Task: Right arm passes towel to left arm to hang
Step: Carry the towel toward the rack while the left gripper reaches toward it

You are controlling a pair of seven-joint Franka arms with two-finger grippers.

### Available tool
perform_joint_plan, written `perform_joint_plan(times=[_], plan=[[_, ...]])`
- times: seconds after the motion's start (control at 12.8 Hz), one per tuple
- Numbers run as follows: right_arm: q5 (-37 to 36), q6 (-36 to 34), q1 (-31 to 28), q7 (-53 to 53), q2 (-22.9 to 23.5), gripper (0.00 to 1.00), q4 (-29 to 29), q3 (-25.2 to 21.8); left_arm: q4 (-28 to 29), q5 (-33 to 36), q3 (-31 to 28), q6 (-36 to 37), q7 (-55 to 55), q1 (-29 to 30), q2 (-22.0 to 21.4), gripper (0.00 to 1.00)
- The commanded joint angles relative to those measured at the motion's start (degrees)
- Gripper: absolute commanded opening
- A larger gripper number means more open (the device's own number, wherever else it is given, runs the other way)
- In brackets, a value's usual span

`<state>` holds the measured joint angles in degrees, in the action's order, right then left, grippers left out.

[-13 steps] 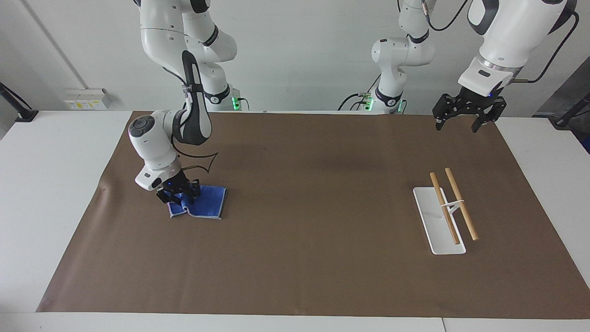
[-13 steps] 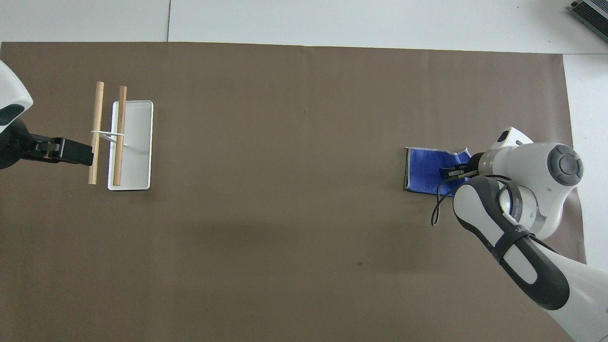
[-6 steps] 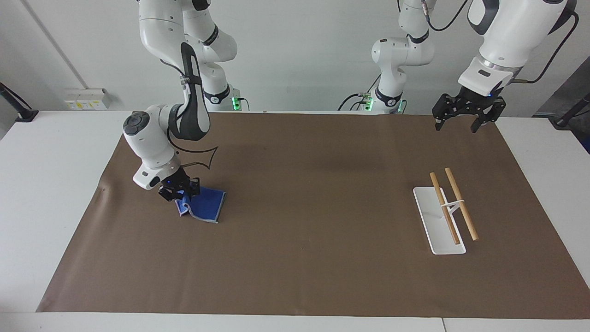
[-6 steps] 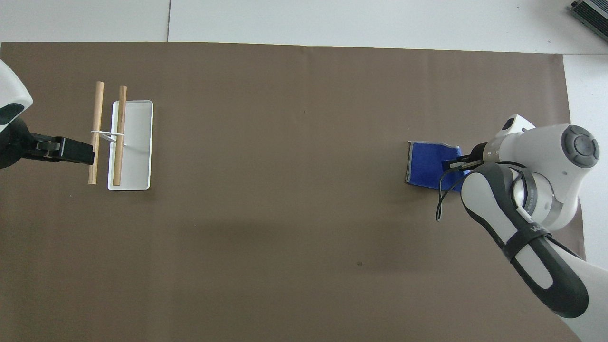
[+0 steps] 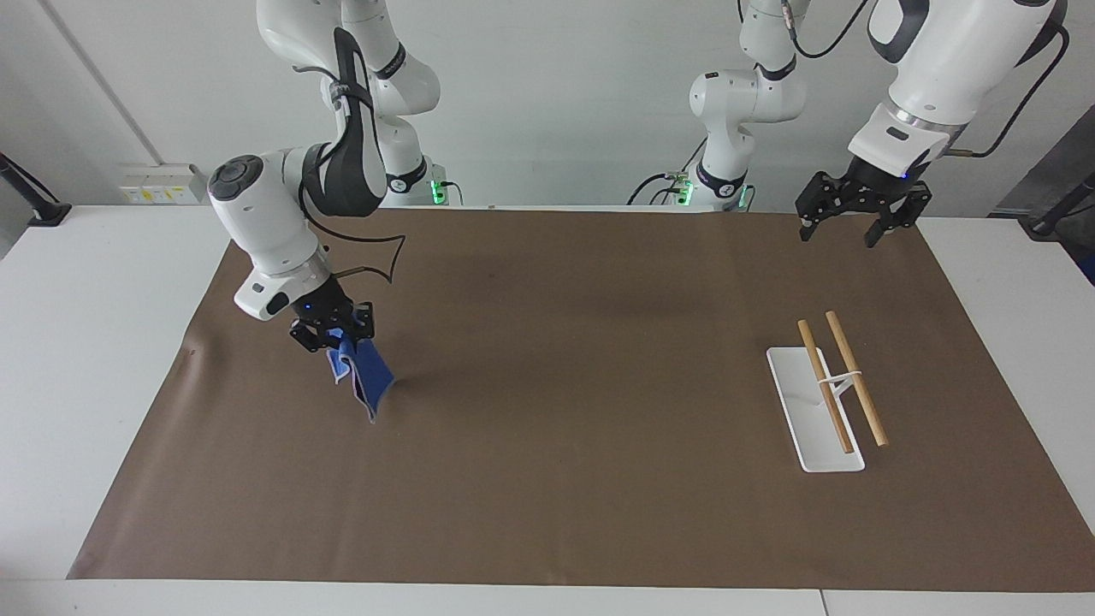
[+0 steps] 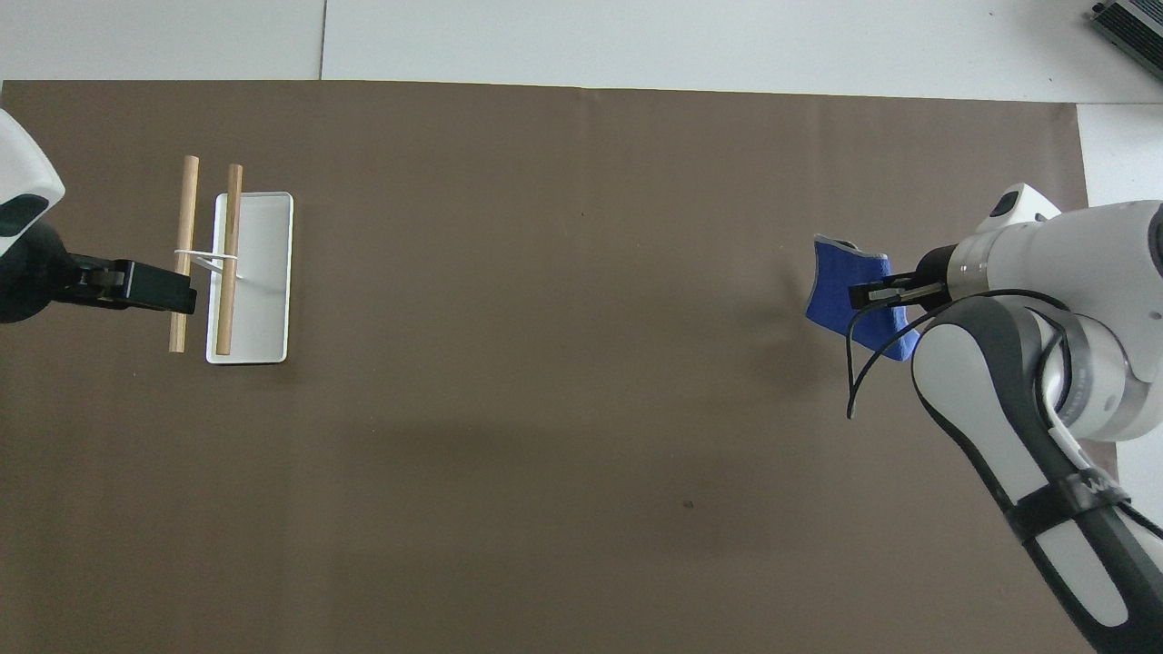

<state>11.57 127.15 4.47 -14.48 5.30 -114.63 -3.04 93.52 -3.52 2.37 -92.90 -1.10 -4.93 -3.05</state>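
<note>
brown paper covers most of the white table point(image 5: 103, 359), with a plain white wall at the robots' end and nothing else on the surface but one stand. the towel point(image 5: 364, 376) is off the paper now, hanging in a blue fold from the right gripper point(image 5: 335, 335), whose fingers are pinched together on its upper edge; it dangles over the right arm's end of the table, its lowest corner looking just clear of the paper, though i can't be sure of the gap. so the pick-up looks done and the lift is under way. what's left, as i read it, is nearly everything else: carrying the cloth toward the middle, the hand-over, and the hanging itself.

the left gripper point(image 5: 849, 216) waits up in the air over the left arm's end of the table, fingers spread apart and holding nothing. the rack point(image 5: 828, 395), a white tray base with two wooden rods on a thin white post, stands on the paper at that same end, bare, well apart from the towel.

as for writing, there's a small pale mark on the dark band of the right arm point(image 6: 1086, 486) in the overhead view, too small for me to read; no other labels or brand names show anywhere
</note>
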Motion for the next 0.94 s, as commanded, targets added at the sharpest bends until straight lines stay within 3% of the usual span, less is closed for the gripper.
perform_joint_plan(times=[0.0,0.47,0.86], plan=[[4.22,-4.18,-0.25,6.46,-1.16,0.00,5.01,4.08,0.88,-2.36,-0.52,-0.97,-0.57,-0.61,-1.00,1.00],[34.07,-3.31,-0.25,7.45,-1.08,0.00,7.58,10.41,2.72,-11.67,-0.52,-4.74,-0.49,-0.69,-1.43,1.00],[57.20,-2.70,0.97,9.82,-1.43,0.00,7.40,13.23,12.37,-22.04,-0.44,-15.90,7.48,-1.13,-5.12,1.00]])
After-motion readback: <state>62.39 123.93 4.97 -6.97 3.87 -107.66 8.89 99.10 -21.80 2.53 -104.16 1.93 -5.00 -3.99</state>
